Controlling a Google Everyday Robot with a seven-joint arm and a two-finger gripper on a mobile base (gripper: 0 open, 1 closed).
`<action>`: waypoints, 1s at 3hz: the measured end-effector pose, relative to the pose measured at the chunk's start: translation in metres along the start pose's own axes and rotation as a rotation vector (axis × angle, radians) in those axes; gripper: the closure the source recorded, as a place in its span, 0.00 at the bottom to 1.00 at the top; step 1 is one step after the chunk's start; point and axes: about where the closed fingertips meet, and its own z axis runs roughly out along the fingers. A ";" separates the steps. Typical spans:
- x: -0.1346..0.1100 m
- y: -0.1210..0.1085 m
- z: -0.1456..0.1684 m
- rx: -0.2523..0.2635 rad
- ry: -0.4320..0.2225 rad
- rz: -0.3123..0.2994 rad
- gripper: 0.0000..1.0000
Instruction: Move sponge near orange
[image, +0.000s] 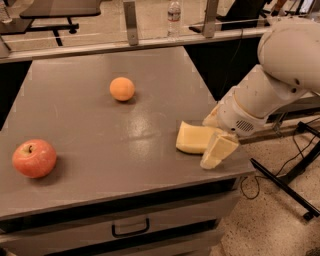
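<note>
Pale yellow and wavy-edged, the soft rectangular sponge (192, 139) is lying near the right edge of the grey metal table (100, 165), right of centre in the frame. The white robot arm's (270, 95) gripper (212, 141) is reaching in from the right, its blocky fingers (218, 149) spread apart on either side of the sponge's right end. The small round orange (122, 89) is sitting well apart, upper left of the sponge, and a red-yellow apple (34, 158) is resting at far left.

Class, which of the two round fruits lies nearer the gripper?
The plain orange, far middle of the table; the gripper is by the sponge at the right edge. The red apple sits far left.
</note>
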 end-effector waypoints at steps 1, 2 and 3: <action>0.005 -0.004 -0.001 0.013 0.005 0.004 0.44; 0.003 -0.007 -0.003 0.018 -0.006 0.000 0.63; -0.006 -0.013 -0.009 0.026 -0.032 -0.013 0.86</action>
